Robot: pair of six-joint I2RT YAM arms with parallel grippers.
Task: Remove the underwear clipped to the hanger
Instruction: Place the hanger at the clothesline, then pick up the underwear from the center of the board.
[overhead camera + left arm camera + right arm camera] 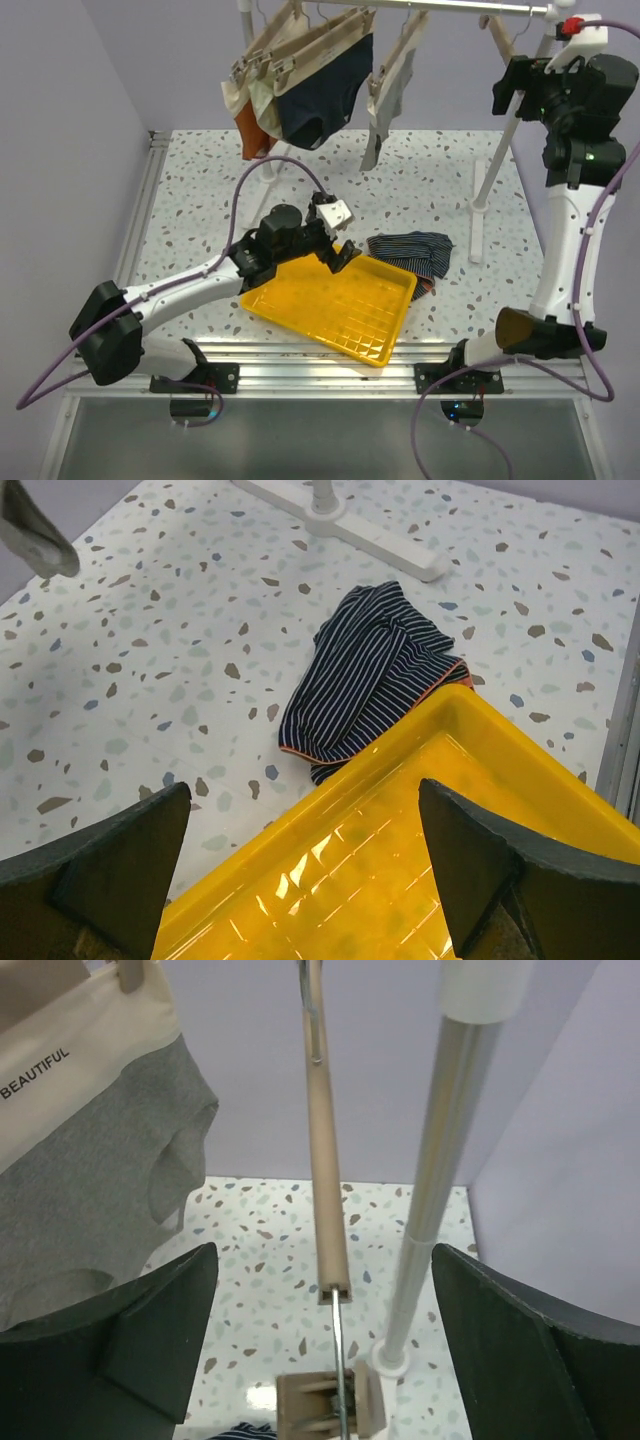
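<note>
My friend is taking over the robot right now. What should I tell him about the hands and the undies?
Left gripper: fingers wide open, holding nothing, low over the yellow tray.
Right gripper: fingers open, holding nothing, up at the rack beside a bare wooden hanger.
Done: the striped navy underwear is off its hanger, lying on the table against the tray's far edge, not inside it.
Left: the navy pair, the orange-red pair, a cream pair between them, and the grey pair are clipped on hangers.
</note>
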